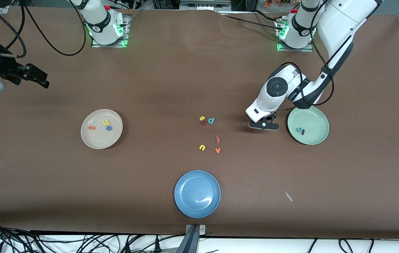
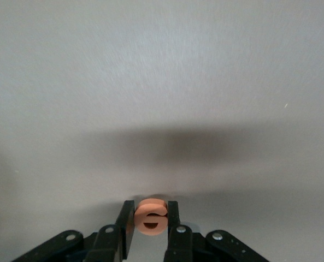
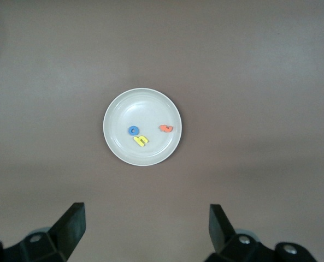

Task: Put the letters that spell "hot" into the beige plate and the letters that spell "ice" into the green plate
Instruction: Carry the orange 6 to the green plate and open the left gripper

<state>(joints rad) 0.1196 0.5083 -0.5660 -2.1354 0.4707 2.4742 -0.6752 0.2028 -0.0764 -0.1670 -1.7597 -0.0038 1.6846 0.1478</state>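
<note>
Left tool [image 1: 263, 125] low over bare counter [image 1: 171, 77], just beside the green plate [image 1: 320, 121] at its 9 o'clock edge, narrowed on the orange e [image 2: 151, 216]; e pinched flat between both fingers [image 2: 128, 221], its face toward the wrist camera, its cross-bar running from one finger to the other. Right tool [image 1: 43, 81] up over the counter at the right arm's end, waiting, jaws spread wide and holding nothing; straight beneath its camera, the beige plate [image 1: 88, 138].

In the beige plate: orange t [image 1: 91, 127] at 9 o'clock, yellow h [image 1: 106, 122] near 12 o'clock, blue o [image 1: 109, 128] just beside the h, slightly nearer the front camera. In the green plate: teal c [image 1: 299, 129] and dark red i [image 1: 303, 132] touching or nearly so, at about 8 o'clock from the plate's middle; i's long axis roughly from 12 to 6 o'clock.

Loose on the counter between the plates: yellow s [image 1: 201, 118], teal d [image 1: 211, 121], salmon-red letter [image 1: 217, 139], yellow u [image 1: 202, 147], orange v [image 1: 217, 150]. Blue plate [image 1: 185, 203] nearest the front camera.
</note>
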